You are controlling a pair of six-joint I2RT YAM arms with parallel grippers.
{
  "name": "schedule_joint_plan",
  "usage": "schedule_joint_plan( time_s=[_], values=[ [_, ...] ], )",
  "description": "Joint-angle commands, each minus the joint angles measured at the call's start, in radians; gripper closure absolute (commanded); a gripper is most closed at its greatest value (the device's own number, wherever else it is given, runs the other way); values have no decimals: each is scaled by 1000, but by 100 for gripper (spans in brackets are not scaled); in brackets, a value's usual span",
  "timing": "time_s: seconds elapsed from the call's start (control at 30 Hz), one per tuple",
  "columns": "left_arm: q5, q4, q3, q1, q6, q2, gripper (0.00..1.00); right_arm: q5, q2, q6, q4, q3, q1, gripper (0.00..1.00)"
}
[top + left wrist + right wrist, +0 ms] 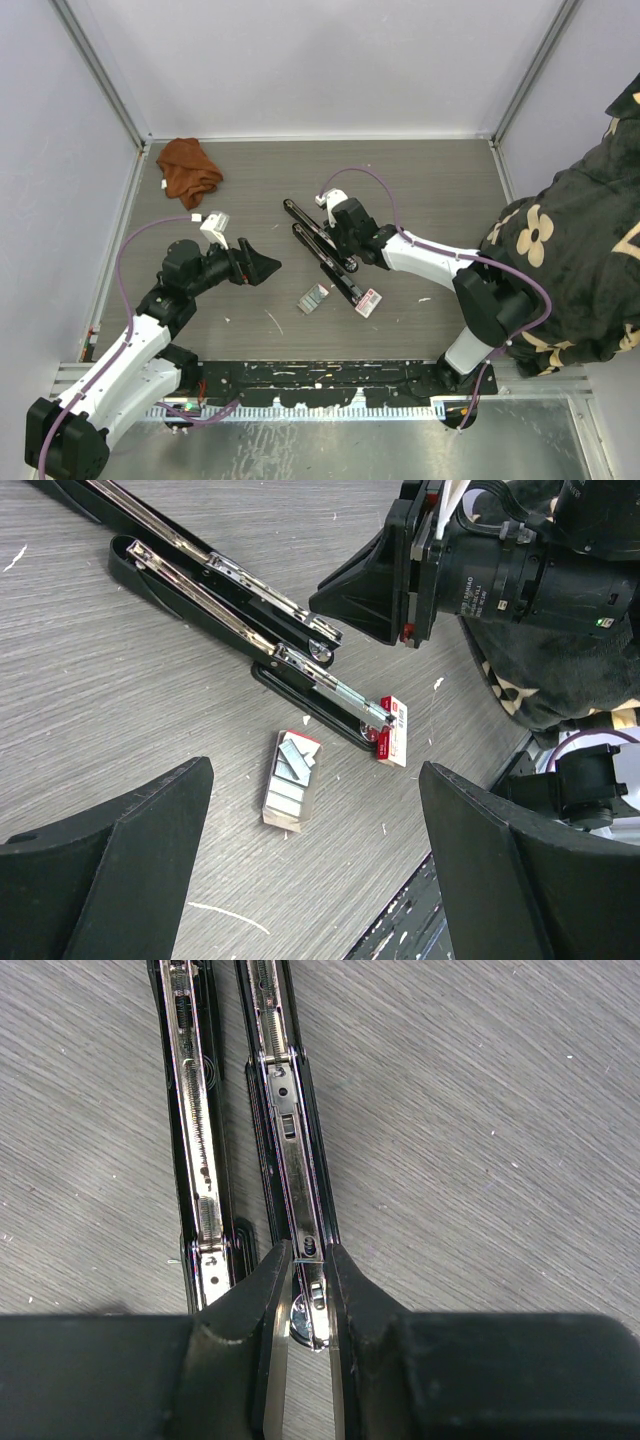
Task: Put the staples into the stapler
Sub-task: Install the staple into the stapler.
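Note:
The black stapler (343, 283) lies opened on the table, its shiny metal rail (285, 1110) facing up. A second long black bar (190, 1110) with a spring lies beside it. My right gripper (307, 1255) is shut across the stapler's rail near one end. A thin silvery line spans its fingertips, and I cannot tell what that is. The staples (288, 778) sit in a small grey tray (313, 298) near the stapler's end. The red-and-white box (393, 730) is beside them. My left gripper (315, 772) hovers open to the left of the tray, holding nothing.
A brown cloth (188, 170) lies bunched at the back left corner. A person in a dark flowered garment (560, 260) stands at the right edge. Small white scraps dot the grey wood-grain table (420, 190).

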Motion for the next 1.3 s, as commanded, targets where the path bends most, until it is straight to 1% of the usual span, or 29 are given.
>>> schedule_joint_plan(
  time_s=[0.0,0.47,0.73,0.87,1.03,1.27],
  values=[
    [14,26,3,3,-5,-17,13,13,3,-12,47,10,-3,83],
    [16,29,3,3,-5,-17,13,38,21,-25,58,6,-5,83],
    [17,27,1,4,-5,-20,13,-18,37,-5,67,4,-9,83],
    [17,29,1,3,-4,-18,13,-23,30,0,74,-1,-9,83],
    [17,32,1,4,-4,-16,13,-16,39,-8,100,-19,-11,83],
    [20,40,-2,4,-4,-13,13,-25,20,-15,196,-91,-10,83]
  ],
)
